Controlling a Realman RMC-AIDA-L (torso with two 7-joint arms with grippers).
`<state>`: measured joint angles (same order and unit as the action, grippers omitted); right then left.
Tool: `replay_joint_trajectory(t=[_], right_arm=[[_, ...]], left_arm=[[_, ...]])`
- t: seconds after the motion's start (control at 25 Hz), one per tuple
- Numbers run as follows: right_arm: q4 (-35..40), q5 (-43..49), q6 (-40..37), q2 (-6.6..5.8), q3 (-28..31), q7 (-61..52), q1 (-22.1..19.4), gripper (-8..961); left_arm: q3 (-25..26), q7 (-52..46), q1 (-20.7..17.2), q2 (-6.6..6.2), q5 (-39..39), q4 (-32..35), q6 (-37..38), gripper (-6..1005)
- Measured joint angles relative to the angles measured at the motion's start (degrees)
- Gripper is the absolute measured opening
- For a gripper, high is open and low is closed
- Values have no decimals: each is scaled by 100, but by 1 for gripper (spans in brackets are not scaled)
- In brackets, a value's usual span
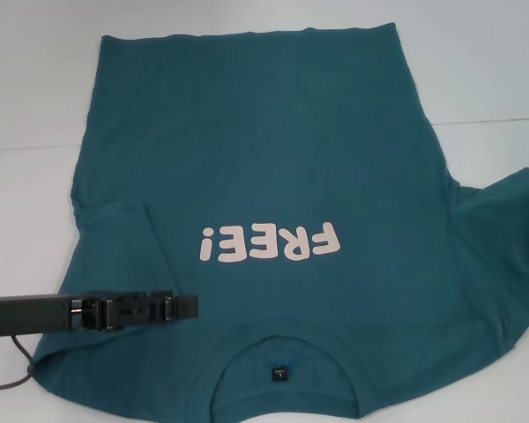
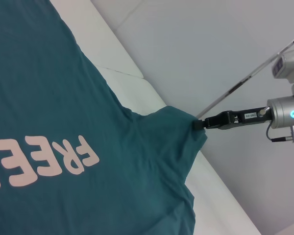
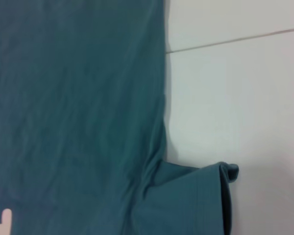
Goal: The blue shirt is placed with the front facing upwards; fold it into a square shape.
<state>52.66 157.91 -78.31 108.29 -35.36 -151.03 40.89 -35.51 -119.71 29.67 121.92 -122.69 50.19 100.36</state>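
The left gripper (image 1: pixel 181 307) reaches in from the robot's left, lying low over the shirt's shoulder area just beside the collar. Whether its dark fingers pinch cloth cannot be told from the head view.

The right gripper (image 2: pixel 202 123) appears only in the left wrist view, far off, its tip meeting the outer edge of the right sleeve (image 2: pixel 179 132). It seems to be clamped on the sleeve hem, which is lifted slightly into a peak there.

The blue shirt (image 1: pixel 273 159) lies face up on the white table (image 1: pixel 476 62), collar (image 1: pixel 282 352) nearest the robot and hem at the far side. The pale "FREE!" lettering (image 1: pixel 271 241) reads upside down from the robot's head.

The left sleeve (image 1: pixel 115 229) already looks turned inward over the body, showing a straight folded edge. The right sleeve still spreads outward. Judging from this, folding has barely begun: the right sleeve, both sides and the lengthwise folds remain.
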Motion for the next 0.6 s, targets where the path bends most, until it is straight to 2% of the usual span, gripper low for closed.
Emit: replay_joint_trajectory(t=[0.24, 0.44, 0.6], right_arm=[[73, -344, -244, -1, -2, 35, 2, 6], [67, -573, -628, -8, -38, 49, 157, 7], [-112, -574, -738, 118, -227, 4, 331, 7]], left_arm=[[0, 0, 26, -2, 0, 9, -11, 813], [1, -6, 34, -2, 0, 9, -17, 813], [1, -16, 36, -2, 0, 9, -19, 813]])
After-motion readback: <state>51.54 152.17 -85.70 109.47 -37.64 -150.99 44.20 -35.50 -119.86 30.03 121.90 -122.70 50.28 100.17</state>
